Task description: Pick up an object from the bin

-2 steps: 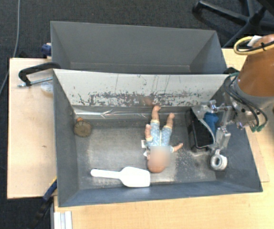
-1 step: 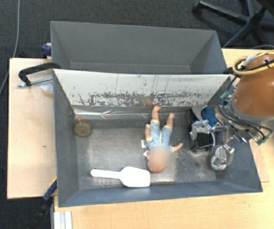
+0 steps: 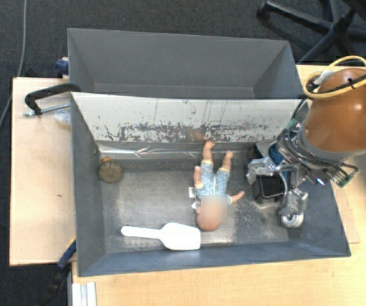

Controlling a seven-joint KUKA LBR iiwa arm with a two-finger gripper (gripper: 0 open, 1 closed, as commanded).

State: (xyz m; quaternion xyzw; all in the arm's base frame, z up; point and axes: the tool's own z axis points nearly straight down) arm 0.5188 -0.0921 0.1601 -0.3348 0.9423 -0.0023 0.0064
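The grey metal bin (image 3: 151,199) carries three loose things. The arm (image 3: 339,116) enters over the right wall. Its orange cover is cut off at the picture's right side and hides the wrist behind it.

The gripper (image 3: 289,206) hangs low over the floor by the right wall, toward the near right corner. How far it is open cannot be told, and nothing can be seen held in it. A black block (image 3: 269,187) sits just beside it (part of the robot or a loose thing: not distinguishable).

The nearest thing is a baby doll (image 3: 212,187) in pale blue. It lies at the middle of the floor, left of the gripper and apart from it, head toward the near wall (the face is indistinct).

A white scoop (image 3: 170,236) lies along the near wall, beside the doll's head.

A small brown round thing (image 3: 111,171) rests near the far left corner; its kind cannot be made out.
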